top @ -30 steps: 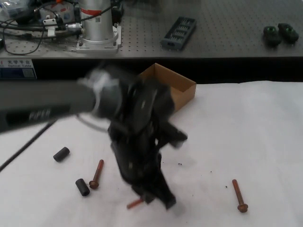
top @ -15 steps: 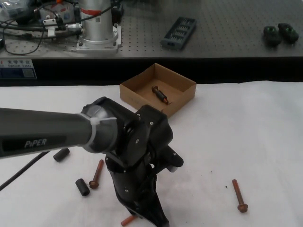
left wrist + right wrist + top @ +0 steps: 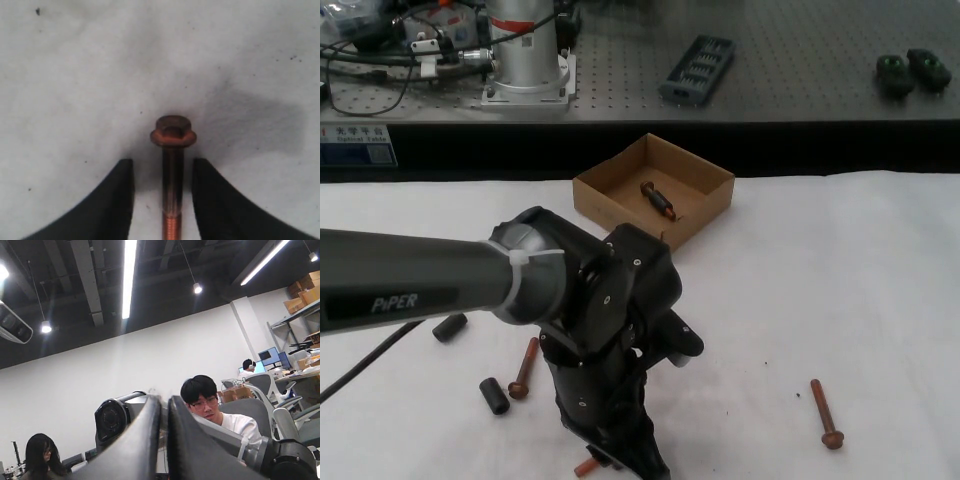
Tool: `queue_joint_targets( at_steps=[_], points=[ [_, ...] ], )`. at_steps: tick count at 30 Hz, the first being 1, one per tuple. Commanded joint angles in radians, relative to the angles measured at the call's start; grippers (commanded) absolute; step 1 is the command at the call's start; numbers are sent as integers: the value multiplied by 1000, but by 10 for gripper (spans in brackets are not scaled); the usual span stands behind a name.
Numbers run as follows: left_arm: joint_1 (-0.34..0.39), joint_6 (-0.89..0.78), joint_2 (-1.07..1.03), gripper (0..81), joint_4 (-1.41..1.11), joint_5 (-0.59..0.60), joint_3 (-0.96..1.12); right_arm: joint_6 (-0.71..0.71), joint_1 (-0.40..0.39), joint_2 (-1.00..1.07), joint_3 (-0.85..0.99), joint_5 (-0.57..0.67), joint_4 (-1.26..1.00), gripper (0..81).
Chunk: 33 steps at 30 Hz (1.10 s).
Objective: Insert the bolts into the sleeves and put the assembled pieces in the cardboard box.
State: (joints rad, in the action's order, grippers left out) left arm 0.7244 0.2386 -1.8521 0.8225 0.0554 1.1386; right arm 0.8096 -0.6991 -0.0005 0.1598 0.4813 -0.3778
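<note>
**Fingers (image 3: 120, 200) of the left gripper (image 3: 163, 165) apart around a copper-coloured flange-head bolt (image 3: 173, 131)**

Left wrist view: the two black fingers stand apart, one on each side of the bolt's shank. A strip of white cloth shows between each finger and the bolt. The bolt lies flat on the cloth, with its head just past the fingertips.

High view: the left gripper is down at the near edge of the white-covered desk (image 3: 820, 280), and one end of the bolt pokes out beside it. A second copper bolt (image 3: 524, 368) lies to the left, to the right of two short black cylindrical sleeves (image 3: 449, 327) (image 3: 494, 396). A third copper bolt (image 3: 826, 412) lies well to the right. The open brown cardboard box (image 3: 705, 215) sits at the far side of the cloth with one assembled piece (image 3: 658, 200) inside.

Right wrist view: the right gripper (image 3: 165, 400) points up toward the ceiling, with its fingers pressed together and holding nothing.
</note>
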Motion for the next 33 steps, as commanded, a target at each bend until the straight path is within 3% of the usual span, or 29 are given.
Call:
queue_joint_targets(
  at_steps=[1, 6, 13, 19, 27, 33],
  points=[
    [-2, -2, 1, 224, -5, -12, -1, -2, -1, 4, 5, 7, 0, 56],
    [-2, -1, 1, 0, -7, 63, -18, -2, -1, 4, 5, 7, 0, 56],
    [-2, -4, 1, 6, -6, 203, -24, -2, -1, 4, 5, 7, 0, 56],
    [-2, -66, 63, 6, -18, 138, -23, -7, 1, 4, 7, 7, 91, 58],
    [-4, -276, 317, 6, -147, 110, -46, -213, 1, 22, 75, -124, 386, 58],
    [-3, -388, 568, 6, -306, 18, -221, -372, 1, 108, 183, -261, 567, 58]
  ],
)
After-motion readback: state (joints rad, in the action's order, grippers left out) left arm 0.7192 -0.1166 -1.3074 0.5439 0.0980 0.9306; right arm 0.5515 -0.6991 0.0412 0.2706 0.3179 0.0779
